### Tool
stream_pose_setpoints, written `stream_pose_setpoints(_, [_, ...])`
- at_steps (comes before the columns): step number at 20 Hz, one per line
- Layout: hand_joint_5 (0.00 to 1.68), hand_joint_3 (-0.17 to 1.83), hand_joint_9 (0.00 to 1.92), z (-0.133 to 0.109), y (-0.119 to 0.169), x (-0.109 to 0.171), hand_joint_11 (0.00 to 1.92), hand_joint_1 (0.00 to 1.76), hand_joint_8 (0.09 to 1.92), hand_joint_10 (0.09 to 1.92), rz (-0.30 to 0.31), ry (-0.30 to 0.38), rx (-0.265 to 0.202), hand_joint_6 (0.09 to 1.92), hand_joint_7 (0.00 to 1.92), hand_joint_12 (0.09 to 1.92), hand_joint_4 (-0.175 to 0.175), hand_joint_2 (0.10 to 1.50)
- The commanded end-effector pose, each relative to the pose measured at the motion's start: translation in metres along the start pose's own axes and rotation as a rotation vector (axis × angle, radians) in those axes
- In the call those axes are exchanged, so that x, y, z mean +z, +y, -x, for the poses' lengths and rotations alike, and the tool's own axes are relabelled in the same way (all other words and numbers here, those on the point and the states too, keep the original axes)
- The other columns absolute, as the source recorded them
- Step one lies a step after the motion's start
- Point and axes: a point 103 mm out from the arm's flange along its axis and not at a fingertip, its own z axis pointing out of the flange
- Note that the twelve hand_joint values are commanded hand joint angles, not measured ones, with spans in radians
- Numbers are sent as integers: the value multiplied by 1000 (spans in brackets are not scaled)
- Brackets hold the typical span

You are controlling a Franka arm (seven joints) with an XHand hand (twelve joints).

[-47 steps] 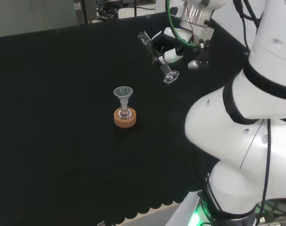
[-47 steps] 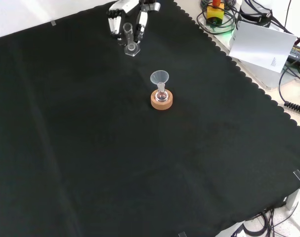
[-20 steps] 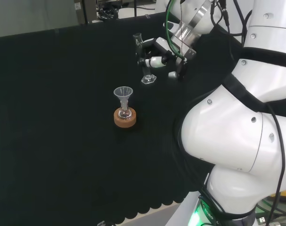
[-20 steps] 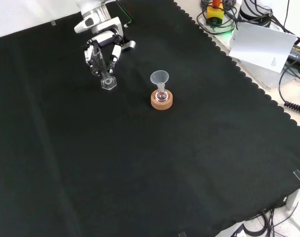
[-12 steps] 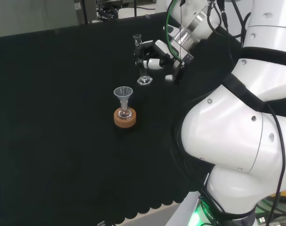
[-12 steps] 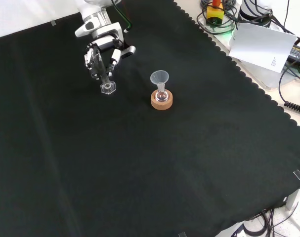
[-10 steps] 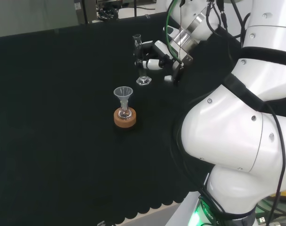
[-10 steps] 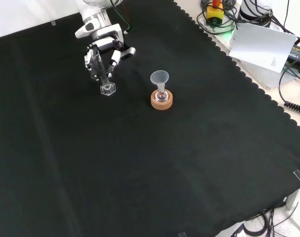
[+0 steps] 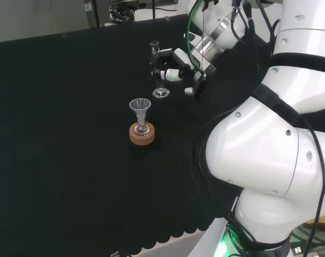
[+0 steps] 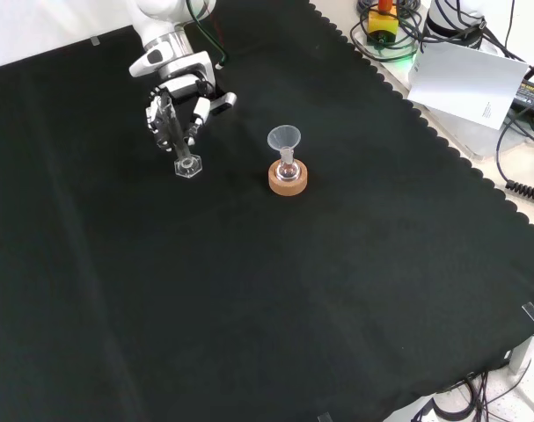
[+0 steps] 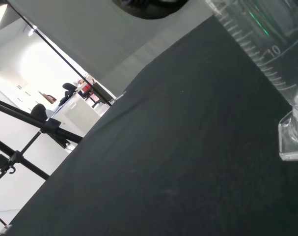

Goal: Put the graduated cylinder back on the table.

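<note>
The graduated cylinder (image 9: 159,72) is a thin clear tube on a hexagonal foot, standing upright in the hand (image 9: 176,63), whose fingers are curled round its upper part. In the front view the hand (image 10: 175,98) comes from the top left, and the cylinder (image 10: 182,148) has its foot at or just above the black cloth (image 10: 249,290); I cannot tell whether it touches. The wrist view has the cylinder (image 11: 262,47) close up, with its printed scale and its foot near the cloth.
A small clear flask with a funnel in its neck (image 9: 141,115) sits on a cork ring (image 10: 288,179), to the right of the cylinder in the front view. Paper and cables (image 10: 467,79) lie beyond the cloth's scalloped right edge. The arm's white links (image 9: 269,144) are at the right of the head view.
The hand has swung the cylinder from tilted to upright, carried it left and nearer in the front view, and lowered its foot towards the cloth. The flask has not moved.
</note>
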Motion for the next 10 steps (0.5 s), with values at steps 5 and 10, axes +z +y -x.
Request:
stream_pose_setpoints(5, [1040,3,1430,4,-2,12,1141,1269,891,87,-35,-12,-12,896,1065,850,-175,1079])
stream_pose_setpoints(10, [1034,2,1359,3,-8,18,1010,1135,576,87,-55,-75,-16,922,1045,942,-59,1090])
